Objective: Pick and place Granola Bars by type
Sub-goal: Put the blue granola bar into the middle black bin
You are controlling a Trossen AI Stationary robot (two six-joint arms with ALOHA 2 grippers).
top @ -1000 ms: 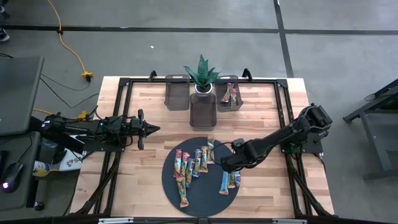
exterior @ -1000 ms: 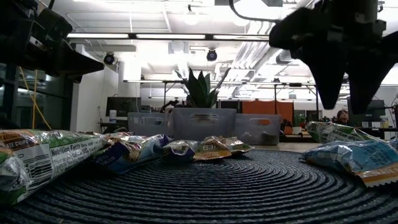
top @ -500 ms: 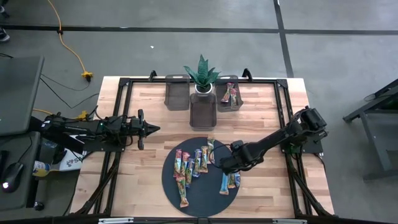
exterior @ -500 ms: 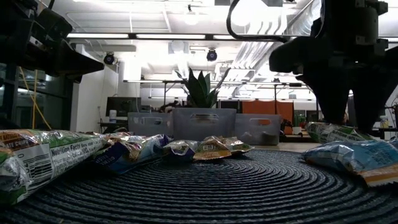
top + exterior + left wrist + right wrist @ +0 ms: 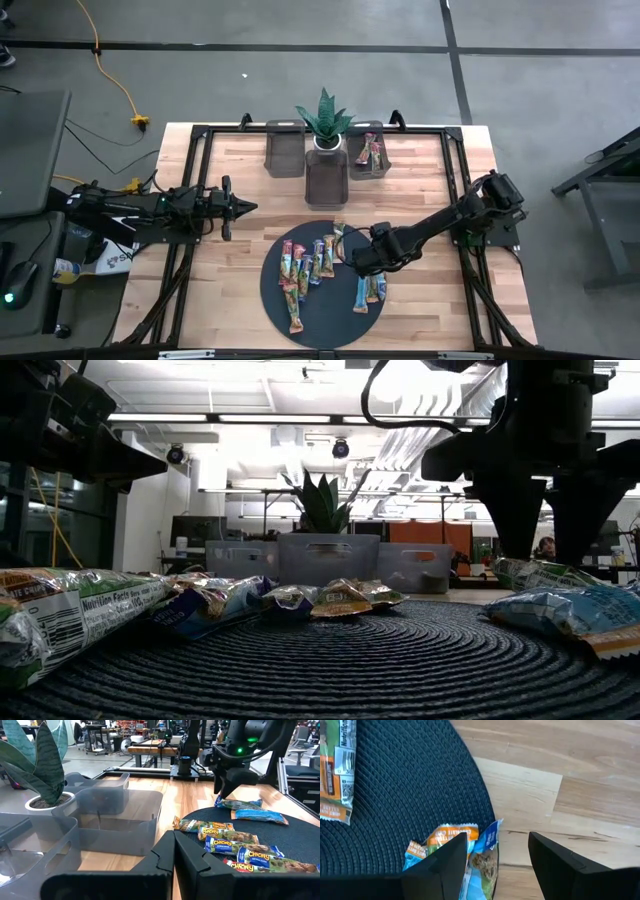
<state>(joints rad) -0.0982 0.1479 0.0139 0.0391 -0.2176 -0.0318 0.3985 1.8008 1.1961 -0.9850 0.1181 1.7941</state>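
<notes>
Wooden table (image 5: 420, 180) carries your dark round mat (image 5: 275, 295), where most Granola Bars (image 5: 310, 262) lie. Your right gripper (image 5: 496, 851) hangs over the mat's right side, fingers spread; its wrist view shows the two bars (image 5: 470, 857) beneath. Beyond the mat, a grey bin (image 5: 369, 155) holds more bars. Left gripper (image 5: 247, 208) waits left of the mat, fingers pressed together.

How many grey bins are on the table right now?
3, in a row at the table's far edge: the left bin, the middle bin set nearer the round mat, and the right bin, which already holds bars.
</notes>
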